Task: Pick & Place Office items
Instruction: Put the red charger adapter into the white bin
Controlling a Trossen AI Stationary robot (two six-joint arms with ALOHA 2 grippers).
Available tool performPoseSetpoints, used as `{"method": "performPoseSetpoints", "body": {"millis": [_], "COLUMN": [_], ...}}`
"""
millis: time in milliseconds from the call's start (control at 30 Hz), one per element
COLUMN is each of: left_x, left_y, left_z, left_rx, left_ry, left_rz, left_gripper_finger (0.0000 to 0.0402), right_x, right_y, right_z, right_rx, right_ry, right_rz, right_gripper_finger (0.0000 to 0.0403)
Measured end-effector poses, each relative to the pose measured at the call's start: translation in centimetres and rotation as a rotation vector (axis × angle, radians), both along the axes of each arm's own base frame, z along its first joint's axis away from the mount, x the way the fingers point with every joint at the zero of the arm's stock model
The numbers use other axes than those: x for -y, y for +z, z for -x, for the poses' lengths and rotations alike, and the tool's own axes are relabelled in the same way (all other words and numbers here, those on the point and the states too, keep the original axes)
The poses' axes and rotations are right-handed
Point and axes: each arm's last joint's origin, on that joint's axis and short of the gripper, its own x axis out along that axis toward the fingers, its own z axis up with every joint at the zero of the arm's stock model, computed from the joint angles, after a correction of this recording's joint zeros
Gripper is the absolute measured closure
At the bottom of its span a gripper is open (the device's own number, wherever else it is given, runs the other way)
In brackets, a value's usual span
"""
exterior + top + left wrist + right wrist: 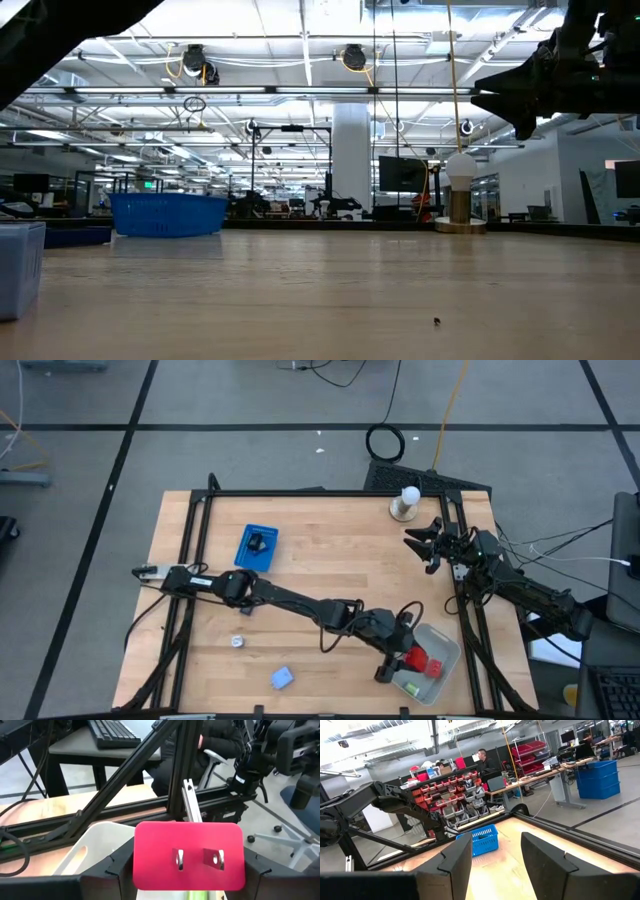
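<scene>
The left gripper pinches a red block by its flat sides over the tray; it looks stiff and light. The right gripper waits, jaws spread.

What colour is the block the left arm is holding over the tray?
Red block, with two small metal fittings; the left wrist view shows it best.

The translucent rectangular tray sits at the wooden bench's front right; the left tool holds a red flat block over it.
</scene>
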Motion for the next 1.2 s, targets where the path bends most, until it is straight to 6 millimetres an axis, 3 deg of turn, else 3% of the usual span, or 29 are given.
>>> {"method": "performPoseSetpoints", "body": {"millis": [367, 600, 900, 1200], "left_x": [0.1, 0.2, 1.0, 1.0], "left_y": [-1.1, -3.1, -4.9, -5.2], "left_z": [-0.2, -1.1, -1.1, -0.9], "left_rx": [0.000, 0.045, -0.020, -0.041], "left_ry": [0.004, 0.044, 0.025, 0.009], "left_rz": [-0.031, 0.021, 0.049, -0.005], "left_gripper_finger": [0.0191, 0.0191, 0.0191, 0.0191], "right_x": [0.0, 0.0, 0.0, 0.0], "right_y": [0.0, -0.1, -0.1, 0.0], "right_z": [0.0, 0.0, 0.0, 0.0], "right_rx": [0.000, -0.007, -0.008, -0.002], "right_ry": [0.001, 0.000, 0.000, 0.000], "right_rz": [0.000, -0.005, -0.005, -0.001], "right_gripper_finger": [0.0243, 0.0243, 0.0243, 0.0243]}}
